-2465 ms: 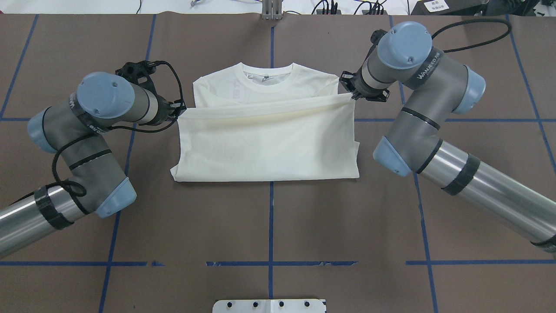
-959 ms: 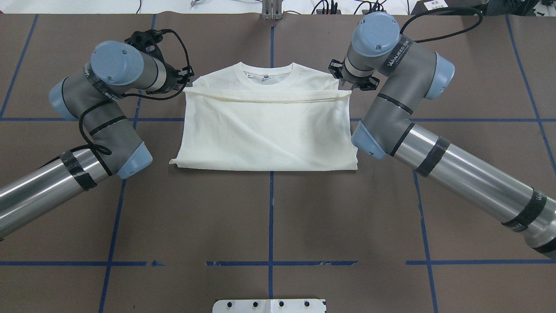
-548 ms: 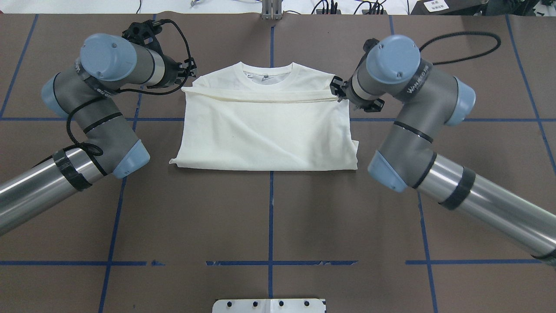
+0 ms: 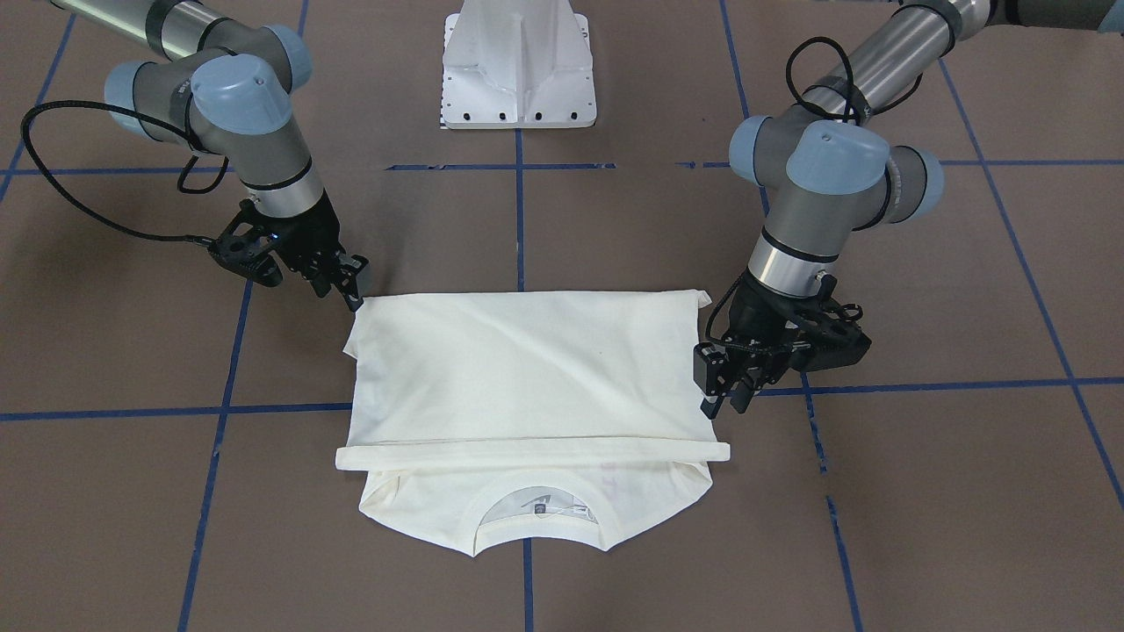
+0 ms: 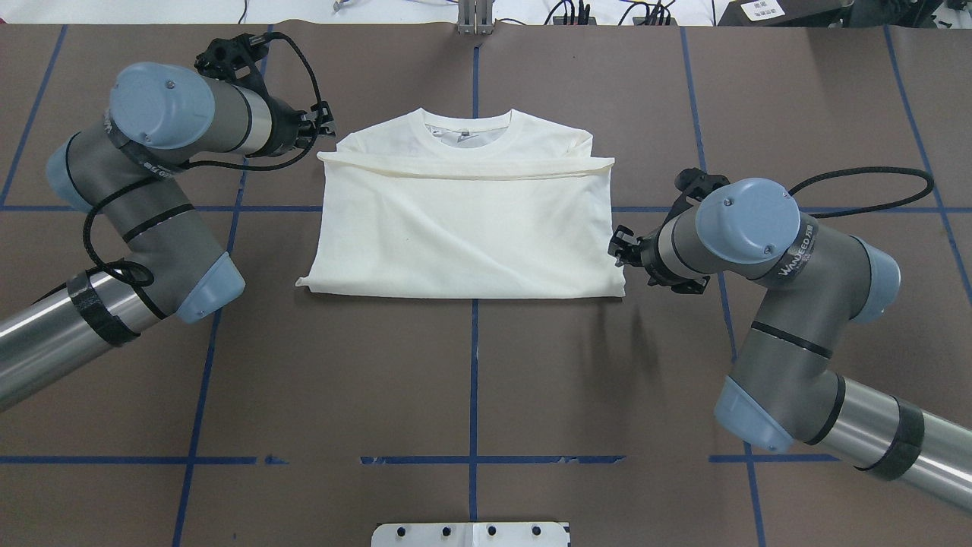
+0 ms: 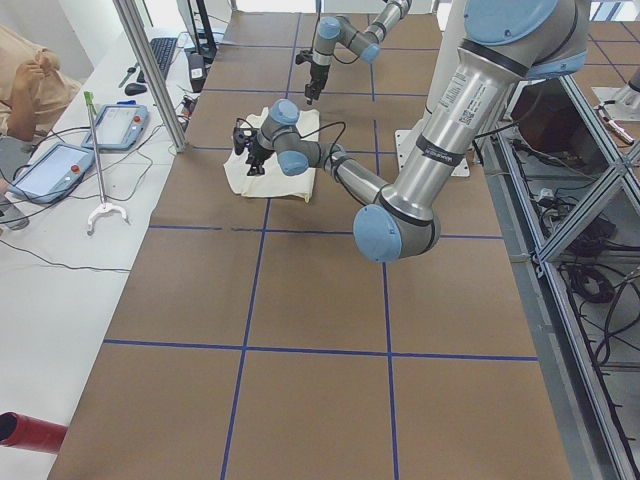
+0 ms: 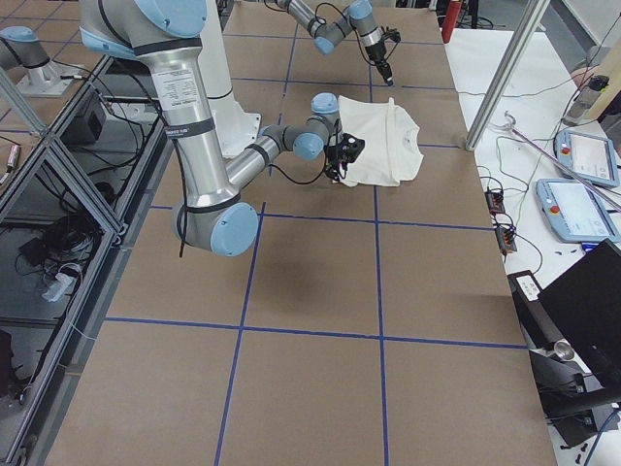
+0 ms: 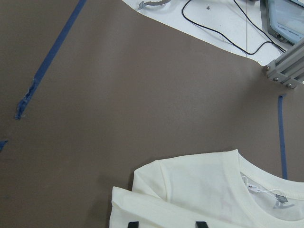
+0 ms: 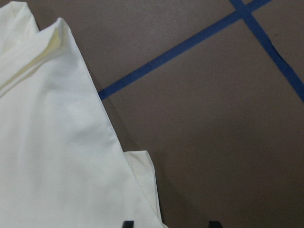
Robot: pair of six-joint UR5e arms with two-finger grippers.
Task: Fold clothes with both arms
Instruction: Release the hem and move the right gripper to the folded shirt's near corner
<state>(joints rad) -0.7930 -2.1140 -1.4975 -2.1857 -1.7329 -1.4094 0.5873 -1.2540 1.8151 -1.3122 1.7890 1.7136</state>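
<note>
The cream-white shirt [image 5: 463, 228] lies folded on the brown table. Its lower half is doubled over, with the fold edge [image 5: 463, 169] just below the ribbed collar [image 5: 467, 121]. The cat print and the lettering are hidden. My left gripper [image 5: 325, 129] is open and empty beside the left end of the fold edge. In the left wrist view the shirt's shoulder [image 8: 199, 190] lies under it. My right gripper [image 5: 616, 249] is open and empty at the shirt's near right corner [image 9: 142, 190]. In the front-facing view the left gripper [image 4: 727, 391] and the right gripper [image 4: 351, 285] both stand just off the cloth.
The white pedestal base [image 4: 518, 66] stands at the robot's edge of the table. Blue tape lines [image 5: 474, 380] cross the brown table cover. A metal post [image 5: 474, 19] stands at the far edge. Tablets and cables [image 7: 572, 204] lie on the white side bench.
Both grippers carried the shirt's hem up toward the collar and let it go. The right gripper then moved back along the shirt's right side to its near corner. The left gripper rose a little.
</note>
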